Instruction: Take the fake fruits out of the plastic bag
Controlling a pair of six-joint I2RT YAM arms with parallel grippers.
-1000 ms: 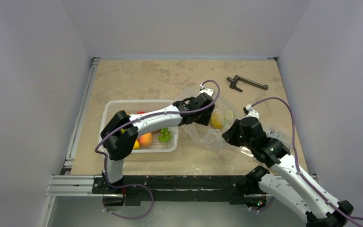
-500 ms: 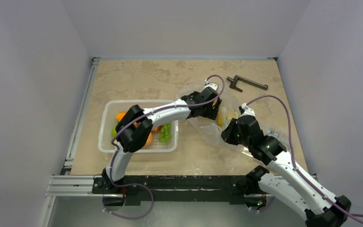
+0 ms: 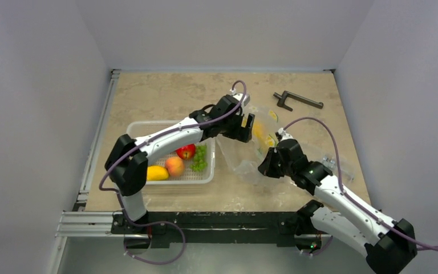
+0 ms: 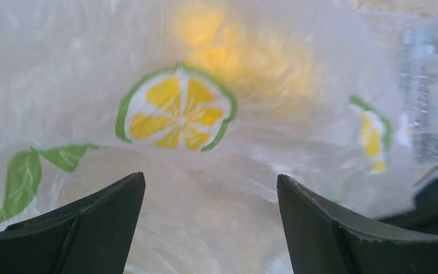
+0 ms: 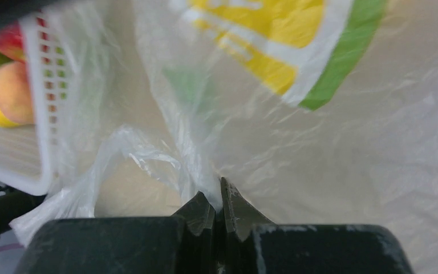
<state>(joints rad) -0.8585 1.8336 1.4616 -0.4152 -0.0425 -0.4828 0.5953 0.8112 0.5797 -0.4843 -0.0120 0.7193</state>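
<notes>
Plastic bag [image 3: 242, 162] centre-right on counter [image 3: 165, 97], film pinched by right claw [image 5: 217, 200]; left claw [image 4: 209, 180] released before lemon print [image 4: 175, 107]; basket [image 3: 130, 134] just beside, left.

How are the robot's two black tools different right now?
The left tool is wide open and holds nothing; the right tool is shut, pinching the plastic bag. The left tool points at the bag's lemon print; the right tool grips a bunched fold. Both are black and right at the bag.
</notes>
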